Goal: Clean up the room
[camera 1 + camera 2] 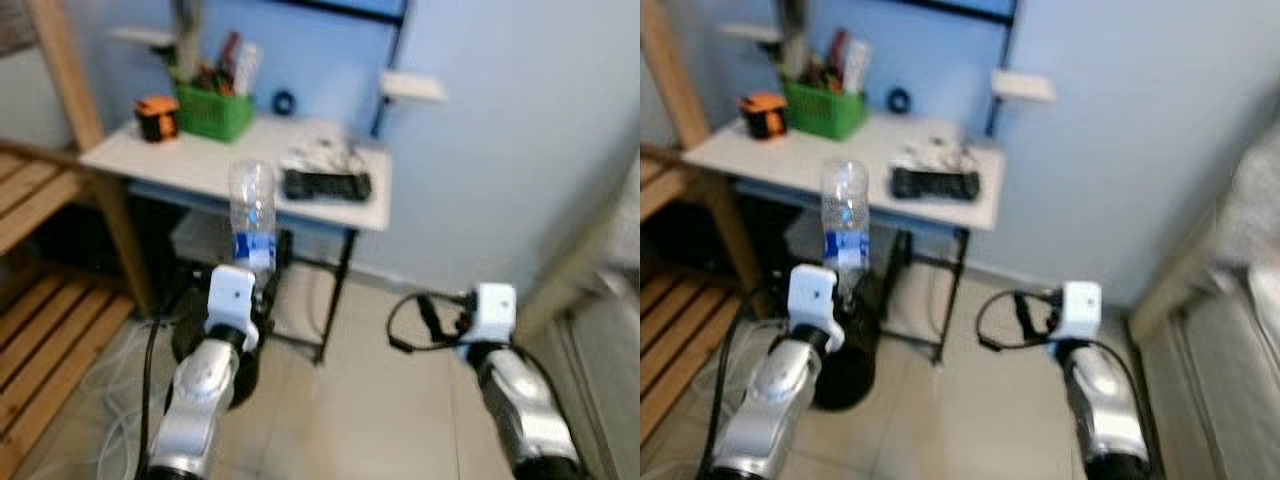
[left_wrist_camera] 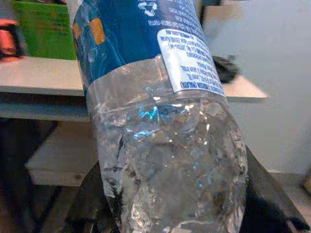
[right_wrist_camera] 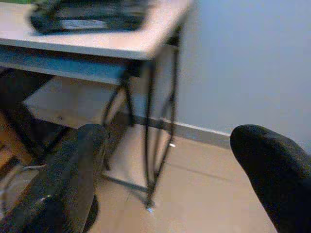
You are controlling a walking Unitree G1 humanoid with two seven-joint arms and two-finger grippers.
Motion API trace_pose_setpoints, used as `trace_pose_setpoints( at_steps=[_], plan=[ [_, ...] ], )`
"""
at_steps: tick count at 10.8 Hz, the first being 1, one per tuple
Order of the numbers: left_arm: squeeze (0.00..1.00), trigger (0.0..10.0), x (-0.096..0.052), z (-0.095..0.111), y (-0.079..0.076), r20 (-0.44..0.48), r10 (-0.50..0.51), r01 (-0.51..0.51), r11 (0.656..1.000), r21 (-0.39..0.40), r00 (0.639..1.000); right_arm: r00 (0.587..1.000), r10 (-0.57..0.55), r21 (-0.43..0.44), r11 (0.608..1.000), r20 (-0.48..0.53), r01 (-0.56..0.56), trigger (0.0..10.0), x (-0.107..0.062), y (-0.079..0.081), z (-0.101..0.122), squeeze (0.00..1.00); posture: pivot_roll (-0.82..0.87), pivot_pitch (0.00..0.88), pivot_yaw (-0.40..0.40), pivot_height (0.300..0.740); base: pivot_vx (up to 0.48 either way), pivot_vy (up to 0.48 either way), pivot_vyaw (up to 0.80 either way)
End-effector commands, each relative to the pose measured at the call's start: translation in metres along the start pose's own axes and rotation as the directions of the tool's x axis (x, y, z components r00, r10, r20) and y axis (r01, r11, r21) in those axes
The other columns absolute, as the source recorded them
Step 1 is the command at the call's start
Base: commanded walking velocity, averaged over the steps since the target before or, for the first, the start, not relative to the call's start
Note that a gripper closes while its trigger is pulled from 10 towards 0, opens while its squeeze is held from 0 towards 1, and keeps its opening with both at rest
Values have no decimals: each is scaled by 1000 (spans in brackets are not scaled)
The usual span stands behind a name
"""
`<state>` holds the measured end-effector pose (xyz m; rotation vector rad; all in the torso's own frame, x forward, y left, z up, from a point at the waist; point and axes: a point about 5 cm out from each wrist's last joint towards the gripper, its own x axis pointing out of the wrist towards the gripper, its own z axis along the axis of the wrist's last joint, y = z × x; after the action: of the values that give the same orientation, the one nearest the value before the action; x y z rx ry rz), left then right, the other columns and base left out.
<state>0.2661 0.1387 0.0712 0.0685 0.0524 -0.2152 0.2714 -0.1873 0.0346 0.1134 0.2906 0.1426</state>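
Note:
A clear plastic water bottle point(image 1: 252, 215) with a blue label stands upright in my left gripper point(image 1: 250, 285), which is shut on its lower part; the crinkled bottle point(image 2: 160, 145) looms close in the left wrist view. It is held in front of a small white table point(image 1: 215, 165). My right gripper point(image 1: 430, 320) hangs open over the floor to the right of the table, nothing between its fingers point(image 3: 73, 179).
On the table are a green basket point(image 1: 212, 110) of items, an orange and black object point(image 1: 157, 117) and a black flat device point(image 1: 327, 185). A wooden slatted frame point(image 1: 50, 300) runs along the left. Cables point(image 1: 115, 400) lie on the tiled floor. Blue wall behind.

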Motion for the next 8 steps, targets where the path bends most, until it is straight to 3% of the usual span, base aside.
trace_pose_setpoints(
  at_steps=[1,4,6,8],
  plan=[
    [0,10000,-1,8,5,44,9,-10,1000,29,999,1000,21,-12,1000,11,-21,10000,2,4,4,384,33,0,-105,740,442,0,0],
    [0,10000,-6,4,3,30,21,-21,1000,16,999,987,154,-45,987,-34,-156,10000,-1,9,2,388,35,0,-121,740,437,0,0],
    [0,10000,-9,1,2,16,29,-30,1000,9,999,979,194,-64,978,-64,-198,10000,-4,3,3,388,35,0,-132,740,435,0,0],
    [0,10000,-10,-15,-11,-72,9,-8,1000,14,997,939,308,-85,943,-151,-323,10000,-19,0,-3,388,24,0,-162,740,0,0,0]
  ],
)
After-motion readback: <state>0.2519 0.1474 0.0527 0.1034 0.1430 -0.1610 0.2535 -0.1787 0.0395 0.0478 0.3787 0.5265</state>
